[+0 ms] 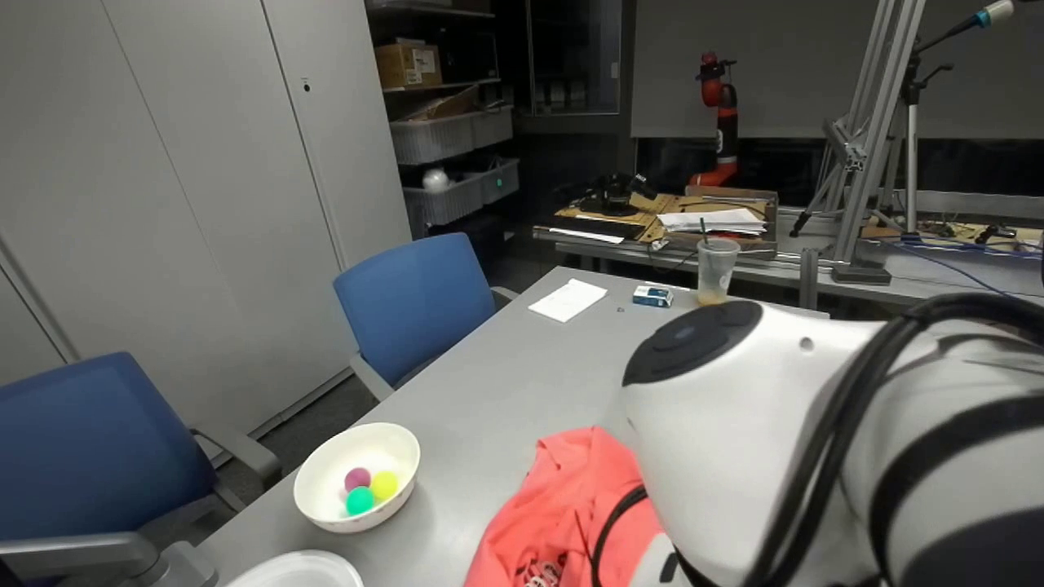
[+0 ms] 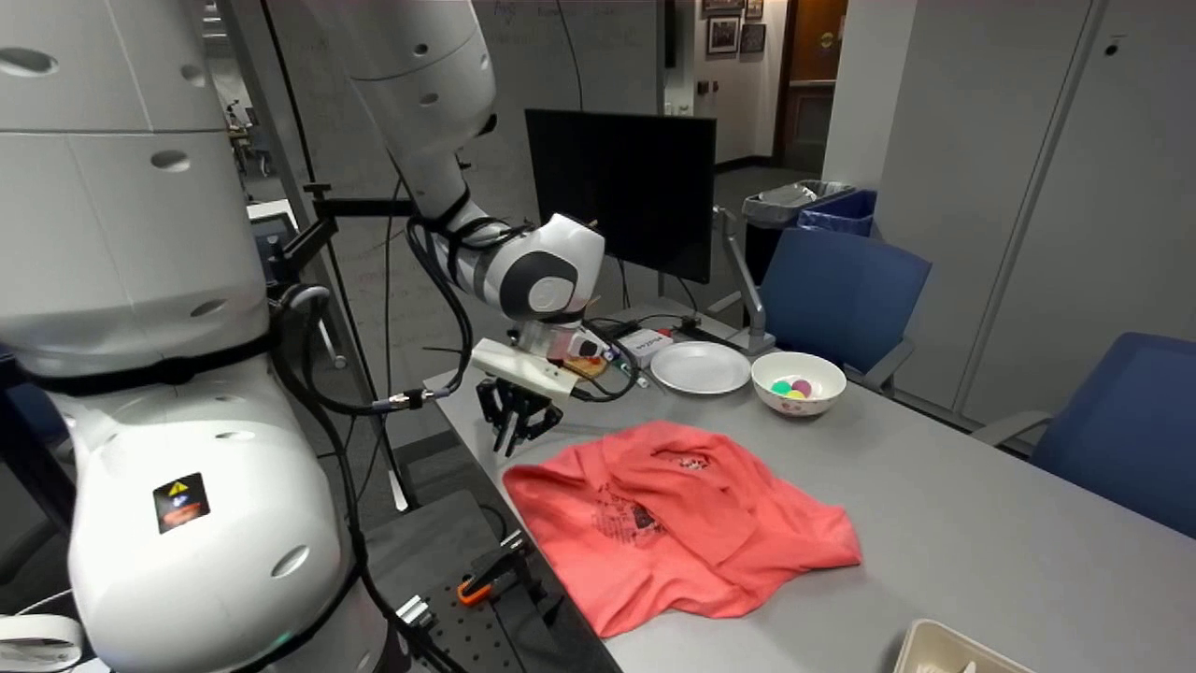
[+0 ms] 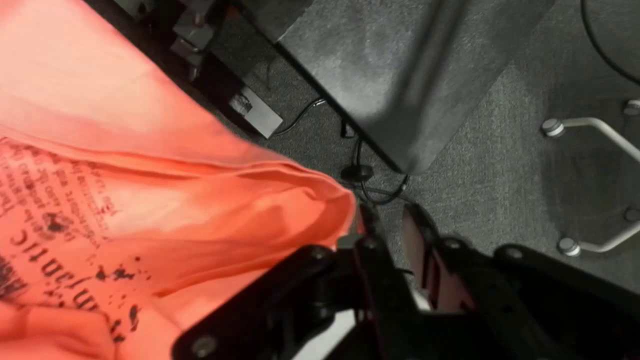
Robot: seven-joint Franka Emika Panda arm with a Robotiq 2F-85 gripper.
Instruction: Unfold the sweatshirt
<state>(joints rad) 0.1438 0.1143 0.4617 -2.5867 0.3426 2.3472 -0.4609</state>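
Sweatshirt (image 2: 691, 533): lying rumpled on our worktop (image 2: 944, 505) | bowl (image 1: 352, 448): holding purple, yellow, green balls (image 1: 362, 496) | claw (image 3: 388, 216): we are seeing jaws slightly apart

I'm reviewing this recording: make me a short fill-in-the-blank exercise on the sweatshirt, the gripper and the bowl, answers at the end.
1. The rumpled sweatshirt lies on a table whose color is ____.
2. The gripper, its jaws slightly apart, holds ____.
3. The white bowl contains ____ small balls.
4. Of the bowl and the sweatshirt, the gripper is nearer the ____.
Missing words: gray; nothing; three; sweatshirt.
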